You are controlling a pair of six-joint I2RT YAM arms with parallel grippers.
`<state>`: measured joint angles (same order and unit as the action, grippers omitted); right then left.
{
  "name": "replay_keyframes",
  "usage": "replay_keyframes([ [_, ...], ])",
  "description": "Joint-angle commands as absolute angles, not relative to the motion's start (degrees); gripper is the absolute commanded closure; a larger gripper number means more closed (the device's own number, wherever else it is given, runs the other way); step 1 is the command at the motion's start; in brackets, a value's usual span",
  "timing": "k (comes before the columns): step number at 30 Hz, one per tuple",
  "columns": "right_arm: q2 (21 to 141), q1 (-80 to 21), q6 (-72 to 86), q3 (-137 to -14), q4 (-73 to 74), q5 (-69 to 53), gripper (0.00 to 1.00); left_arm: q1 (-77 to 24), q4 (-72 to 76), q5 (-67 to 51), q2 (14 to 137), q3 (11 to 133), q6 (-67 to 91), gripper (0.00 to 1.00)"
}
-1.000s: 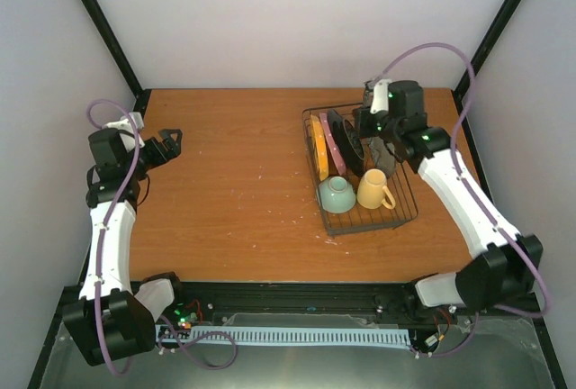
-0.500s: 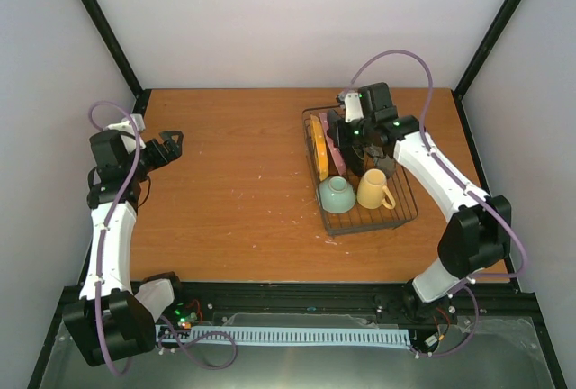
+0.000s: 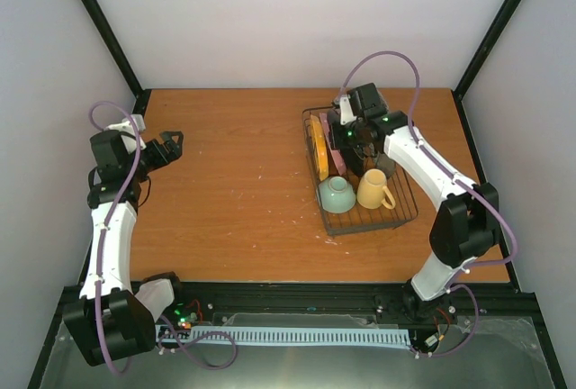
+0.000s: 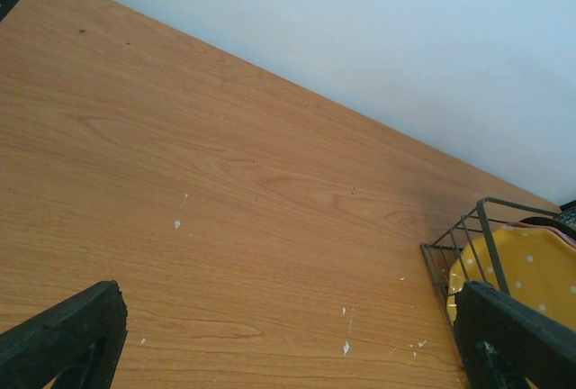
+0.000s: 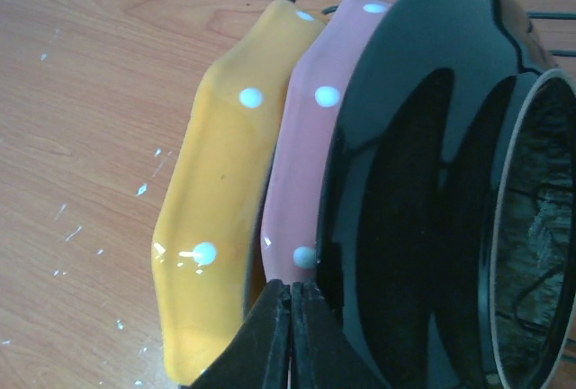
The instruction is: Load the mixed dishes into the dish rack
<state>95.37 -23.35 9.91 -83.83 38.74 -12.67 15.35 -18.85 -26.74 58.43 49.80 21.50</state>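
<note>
Fingertips (image 5: 274,330) pinched shut on nothing that shows, the right hand (image 5: 291,303) hangs at the standing plates, its tips by the gap between a pink dotted plate (image 5: 301,182) and a glossy dark plate (image 5: 405,182). The orange white-dotted plate (image 5: 216,200) and a grey speckled plate (image 5: 540,227) flank them, all on edge in the far half of the dish rack (image 3: 378,224). The pale green bowl (image 3: 337,194) and yellow mug (image 3: 373,191) sit in its near half. The left hand (image 3: 171,143) hovers wide open and empty, well apart over the surface (image 3: 234,182). No dish shows outside the rack, so loading appears all but finished.
</note>
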Motion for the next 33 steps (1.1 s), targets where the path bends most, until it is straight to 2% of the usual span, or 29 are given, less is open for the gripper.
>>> replay_keyframes([
  [1,97.15,-23.81,9.24,-86.77,42.07,-5.33,0.97,15.16,-16.99,-26.59,58.67,49.68,21.24,0.0],
  [16,97.52,-23.69,14.53,-88.85,46.3,18.8,0.97,15.16,-17.38,-25.59,58.73,50.18,20.59,0.0],
  [21,95.69,-23.05,16.36,-88.82,45.94,21.8,0.97,15.2,-17.73,-25.25,58.4,50.27,20.49,0.0],
  [24,94.89,-22.95,17.07,-88.83,45.59,22.99,0.89,15.18,-17.96,-25.2,58.27,50.4,20.38,0.0],
  [27,94.42,-22.91,17.33,-88.95,45.25,23.17,0.72,15.2,-18.07,-25.16,58.2,50.61,20.4,0.0],
  [28,94.17,-22.92,17.1,-88.86,44.77,22.74,0.63,15.16,-18.02,-25.21,58.05,50.62,20.46,0.0],
  [33,90.68,-22.94,14.94,-85.79,39.04,17.16,0.55,15.2,-17.59,-25.7,58.33,50.63,20.69,0.0],
])
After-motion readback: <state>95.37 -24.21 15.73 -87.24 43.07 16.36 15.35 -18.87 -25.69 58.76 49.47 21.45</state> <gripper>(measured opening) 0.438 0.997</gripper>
